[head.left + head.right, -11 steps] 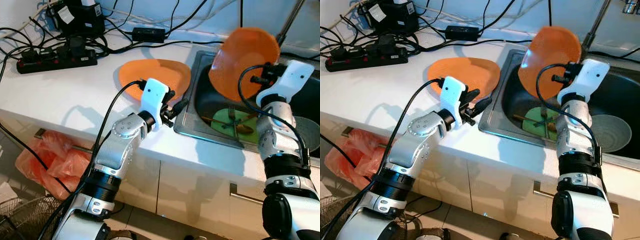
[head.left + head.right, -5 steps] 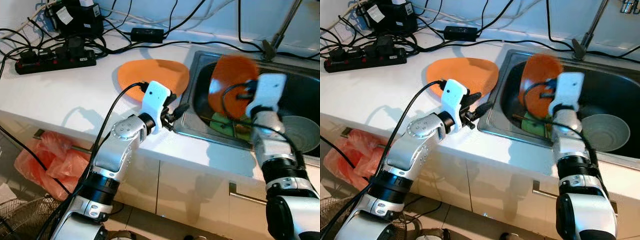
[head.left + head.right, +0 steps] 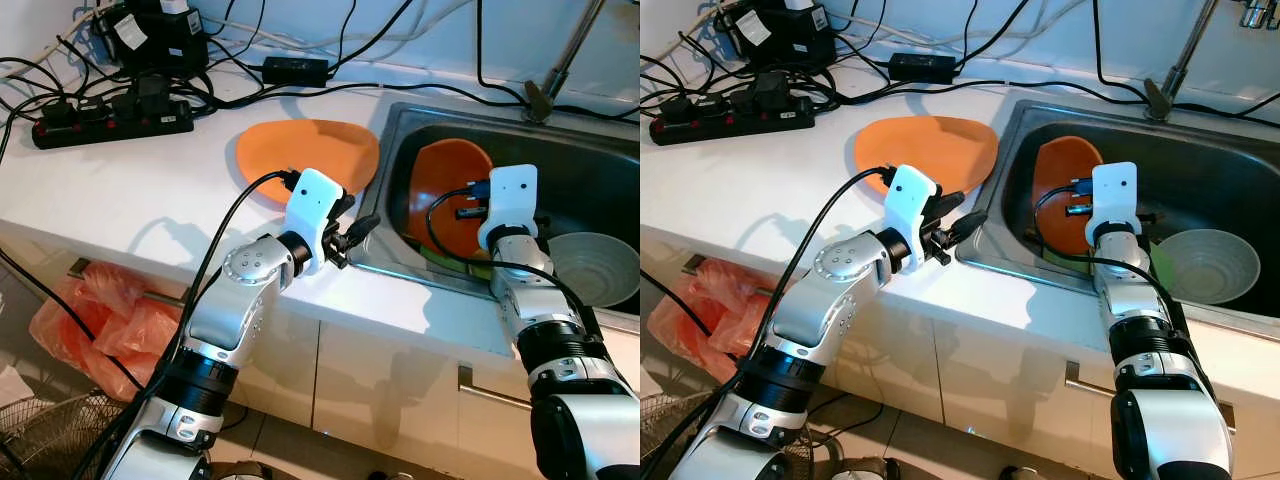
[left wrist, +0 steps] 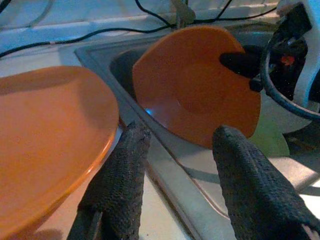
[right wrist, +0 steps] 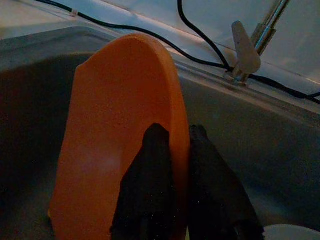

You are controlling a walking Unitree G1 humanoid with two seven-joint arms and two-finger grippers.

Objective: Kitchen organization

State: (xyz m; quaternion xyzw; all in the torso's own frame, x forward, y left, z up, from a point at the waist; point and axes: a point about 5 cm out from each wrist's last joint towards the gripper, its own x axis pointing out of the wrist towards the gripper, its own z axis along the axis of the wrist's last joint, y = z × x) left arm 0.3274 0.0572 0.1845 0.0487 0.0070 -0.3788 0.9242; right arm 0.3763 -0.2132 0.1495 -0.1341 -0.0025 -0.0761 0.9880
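My right gripper (image 5: 175, 150) is shut on the rim of an orange plate (image 3: 440, 195), holding it tilted on edge low inside the steel sink (image 3: 420, 120). A green plate (image 3: 1158, 262) peeks out beneath it. A second orange plate (image 3: 305, 150) lies flat on the white counter, just left of the sink. My left gripper (image 3: 352, 232) hovers open at the sink's front left corner, beside that counter plate, with nothing between its fingers (image 4: 120, 185).
A grey bowl (image 3: 592, 268) sits in the sink to the right of the held plate. The faucet (image 3: 560, 60) rises behind the sink. A power strip (image 3: 110, 115) and tangled cables crowd the counter's back left. Orange bags (image 3: 85, 320) hang from a cabinet handle below the counter.
My right arm has lowered the orange plate from high above the sink down into the basin, covering the green plate and cutlery. The left arm has barely moved.
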